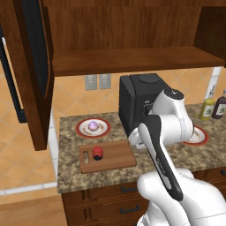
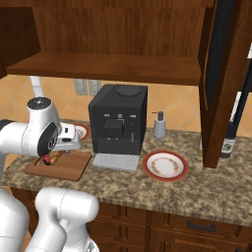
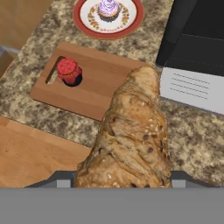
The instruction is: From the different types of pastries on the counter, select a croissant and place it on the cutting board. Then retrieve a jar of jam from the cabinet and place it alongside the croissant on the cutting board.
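Speckled granite bench (image 3: 39,35), polished; smooth matt wood on the cutting board (image 3: 105,83); the croissant (image 3: 131,140) looks rough and flaky; the coffee machine (image 1: 134,99) matt black plastic.

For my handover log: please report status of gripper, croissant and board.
Gripper shut on croissant. Jam jar already on cutting board. Board's right half free.

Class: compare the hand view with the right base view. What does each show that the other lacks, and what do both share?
Hand view alone: the croissant held close in the claw, and the purple cupcake. Right base view alone: the soap dispenser, an empty plate and the cabinet shelf. Both: the cutting board with the jar of jam on it, the coffee machine, and the counter.
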Robot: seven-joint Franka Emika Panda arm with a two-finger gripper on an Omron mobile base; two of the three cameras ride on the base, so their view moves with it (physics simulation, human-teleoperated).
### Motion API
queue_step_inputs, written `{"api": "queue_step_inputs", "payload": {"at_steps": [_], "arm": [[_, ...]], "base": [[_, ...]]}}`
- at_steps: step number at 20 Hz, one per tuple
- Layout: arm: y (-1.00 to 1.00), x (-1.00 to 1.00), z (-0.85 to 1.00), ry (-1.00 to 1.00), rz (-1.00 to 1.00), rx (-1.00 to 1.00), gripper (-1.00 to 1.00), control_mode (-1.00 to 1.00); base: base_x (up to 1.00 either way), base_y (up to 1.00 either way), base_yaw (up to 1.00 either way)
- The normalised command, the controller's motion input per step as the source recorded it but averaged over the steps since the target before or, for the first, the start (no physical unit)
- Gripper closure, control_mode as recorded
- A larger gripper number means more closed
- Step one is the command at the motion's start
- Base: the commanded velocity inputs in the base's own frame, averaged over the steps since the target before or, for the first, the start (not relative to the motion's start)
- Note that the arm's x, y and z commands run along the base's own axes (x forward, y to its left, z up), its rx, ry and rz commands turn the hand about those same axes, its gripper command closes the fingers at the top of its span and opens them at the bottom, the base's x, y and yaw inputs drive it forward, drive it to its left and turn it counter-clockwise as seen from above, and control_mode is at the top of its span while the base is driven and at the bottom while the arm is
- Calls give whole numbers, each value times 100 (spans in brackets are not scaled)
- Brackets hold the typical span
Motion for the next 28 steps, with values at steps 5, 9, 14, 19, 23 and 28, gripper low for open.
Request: {"api": "queue_step_inputs", "payload": {"at_steps": [5, 9, 14, 19, 23, 28], "arm": [[21, 6, -24, -5, 0, 5, 100, -100], [42, 0, -100, 13, -12, 0, 100, -100], [1, 14, -13, 0, -1, 6, 100, -100], [6, 85, -18, 0, -3, -5, 100, -100], [14, 3, -11, 0, 0, 3, 100, -100], [1, 21, -77, 11, -2, 1, 100, -100]], "base": [[0, 0, 0], [0, 0, 0], [0, 0, 0], [0, 0, 0], [0, 0, 0], [0, 0, 0]]}}
